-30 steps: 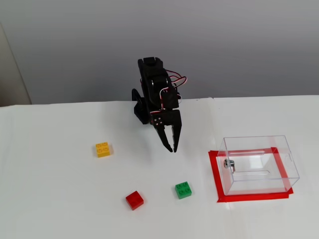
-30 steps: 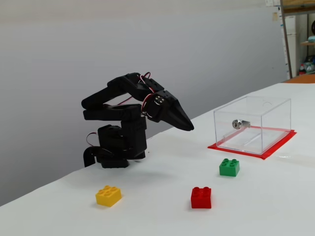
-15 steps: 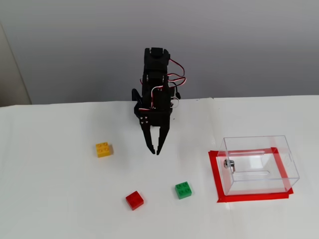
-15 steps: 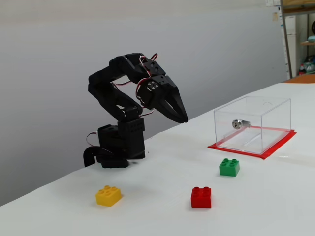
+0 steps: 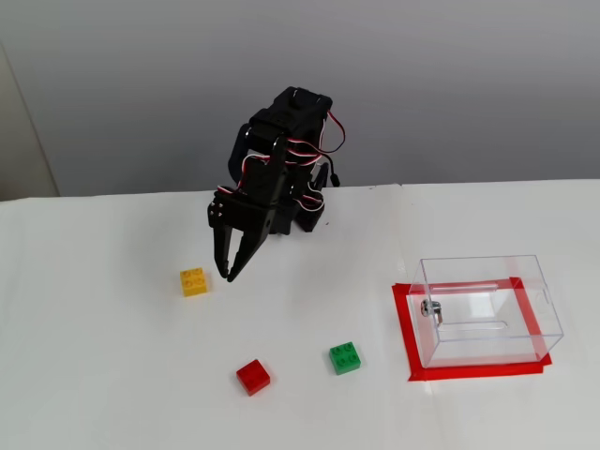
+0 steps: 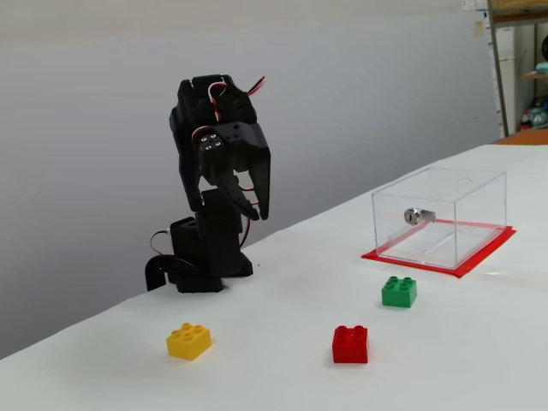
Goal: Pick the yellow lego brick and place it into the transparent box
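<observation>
The yellow lego brick (image 5: 194, 281) lies studs up on the white table, left of centre; the other fixed view has the yellow brick (image 6: 189, 340) in the left foreground. My black gripper (image 5: 228, 277) hangs above the table just right of it, fingertips pointing down and drawn together, holding nothing. Seen from the side, the gripper (image 6: 259, 214) is well above the table, close to the arm's base. The transparent box (image 5: 478, 265) stands at the right on a frame of red tape, with nothing but a small metal fitting (image 5: 430, 307) showing in it. The box (image 6: 479, 218) is far from the gripper.
A red brick (image 5: 252, 377) and a green brick (image 5: 345, 358) lie nearer the front, between the yellow brick and the box. The arm's base (image 6: 201, 261) sits at the table's back edge against a grey wall. Red tape (image 5: 406, 328) borders the box.
The arm has swung left, from pointing toward the table's middle to hanging beside the yellow brick. The bricks and the box have not moved.
</observation>
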`<state>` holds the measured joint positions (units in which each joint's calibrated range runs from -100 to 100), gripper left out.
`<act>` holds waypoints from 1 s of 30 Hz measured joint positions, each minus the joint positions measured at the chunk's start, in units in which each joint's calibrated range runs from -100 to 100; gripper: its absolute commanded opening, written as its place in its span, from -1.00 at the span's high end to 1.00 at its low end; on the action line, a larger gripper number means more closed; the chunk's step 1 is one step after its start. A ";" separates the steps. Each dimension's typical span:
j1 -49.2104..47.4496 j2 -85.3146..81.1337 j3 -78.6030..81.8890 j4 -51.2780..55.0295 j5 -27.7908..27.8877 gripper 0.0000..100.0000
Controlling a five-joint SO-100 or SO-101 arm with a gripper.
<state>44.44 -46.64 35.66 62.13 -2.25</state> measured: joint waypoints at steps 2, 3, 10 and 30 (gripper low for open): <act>3.85 4.65 -3.80 3.77 -1.71 0.96; 5.56 7.27 -5.65 5.57 -2.44 0.96; 12.39 22.07 -16.95 10.97 -5.52 0.96; 26.28 37.04 -19.42 13.88 -8.70 0.95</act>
<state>70.73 -9.60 16.24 76.01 -10.94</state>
